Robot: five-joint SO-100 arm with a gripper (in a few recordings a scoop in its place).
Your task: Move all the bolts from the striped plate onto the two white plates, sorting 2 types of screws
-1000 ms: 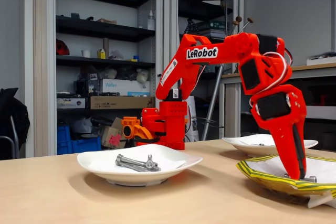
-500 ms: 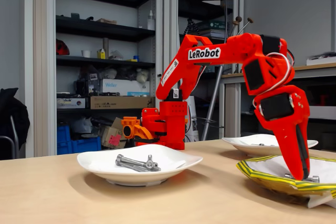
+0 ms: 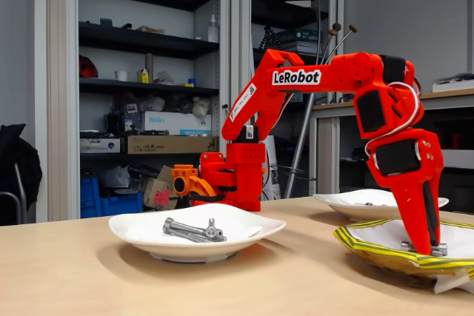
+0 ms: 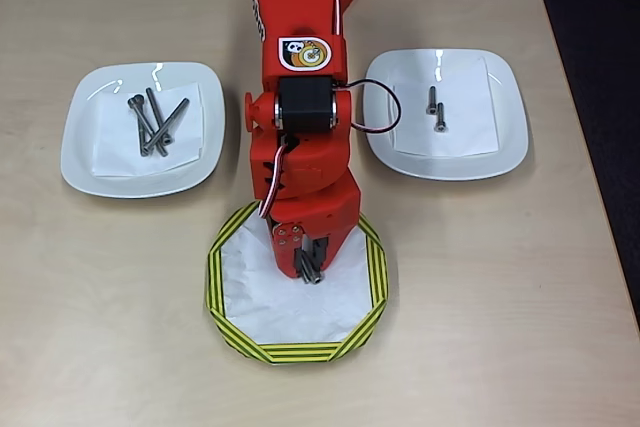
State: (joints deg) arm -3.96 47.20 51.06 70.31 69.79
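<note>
The table (image 4: 480, 327) is taken up by three plates, with the striped plate (image 4: 228, 317) used here as the landmark. In the overhead view, one of the two white plates (image 4: 85, 162) lies up and to the left of it, carrying a small pile of long bolts (image 4: 155, 125); the other white plate (image 4: 505, 152) lies up and to the right of it, carrying two short bolts (image 4: 435, 109).

Over the last second the arm (image 3: 318, 79) has been swung to the right in the fixed view, its forearm brought closer to upright, and the gripper (image 3: 424, 248) has been carried further across the striped plate and settled at its white centre. A bolt (image 4: 308, 267) is seen at the fingertips in the overhead view, lying on the paper at the plate's centre, with a second bolt beside it. The jaws are drawn narrowly together about it, but whether it is actually pinched cannot be told, since it has not been lifted clear.

The shift is judged to be the last positioning for a grasp. If these are the final bolts, the task is close to done: they have only to be raised and taken to whichever white plate matches their length, which is hard to judge here.
</note>
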